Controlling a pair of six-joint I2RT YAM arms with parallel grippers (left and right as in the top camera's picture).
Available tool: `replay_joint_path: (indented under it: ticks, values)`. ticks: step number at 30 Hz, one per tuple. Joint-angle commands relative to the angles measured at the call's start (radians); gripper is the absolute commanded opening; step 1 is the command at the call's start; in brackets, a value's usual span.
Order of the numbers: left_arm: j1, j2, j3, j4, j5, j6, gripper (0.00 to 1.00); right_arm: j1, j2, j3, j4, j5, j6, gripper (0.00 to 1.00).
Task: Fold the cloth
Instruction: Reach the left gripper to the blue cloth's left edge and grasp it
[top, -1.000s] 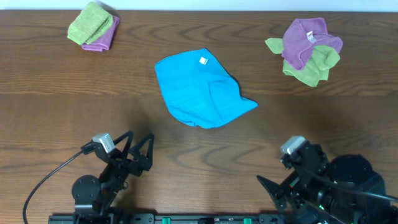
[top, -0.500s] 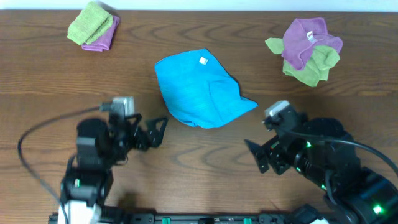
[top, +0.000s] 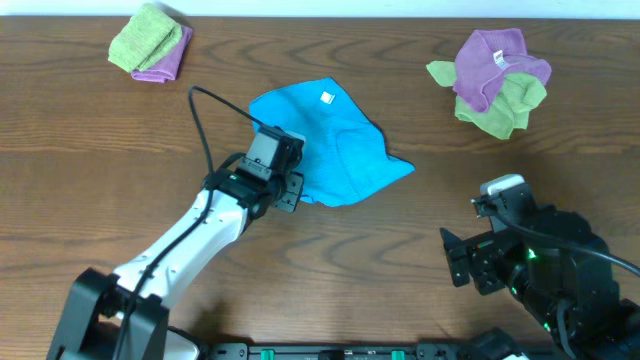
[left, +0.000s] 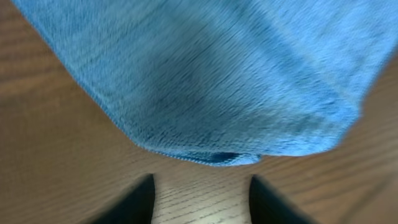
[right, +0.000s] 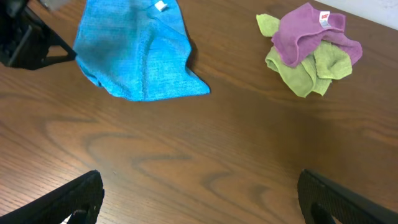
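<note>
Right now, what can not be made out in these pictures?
- Left wrist view: bright blue microfibre cloth, blurred, cut off by the frame edges.
- Overhead: its small white tag, print too small.
- Overhead: folded purple cloth, mostly covered by folded lime-green cloth.

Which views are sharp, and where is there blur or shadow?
Overhead: sharp, evenly lit, the cloth crisp. Left wrist: cloth slightly soft, a darker patch across its middle, left fingers dark and blurred. Right wrist: table sharp, right fingers dark, unfocused.
</note>
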Motion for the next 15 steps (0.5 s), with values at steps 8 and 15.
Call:
replay_joint_path:
  ticks: [8,15]
  values:
    - [-0.012,0.02,0.015,-0.029,0.061,-0.142,0.05,-0.009,-0.002,0.01,0.0,0.02,0.017,0.99]
    - [-0.05,0.057,0.0,-0.013,0.05,-0.142,0.06,-0.009,-0.002,0.01,0.0,0.035,0.016,0.99]
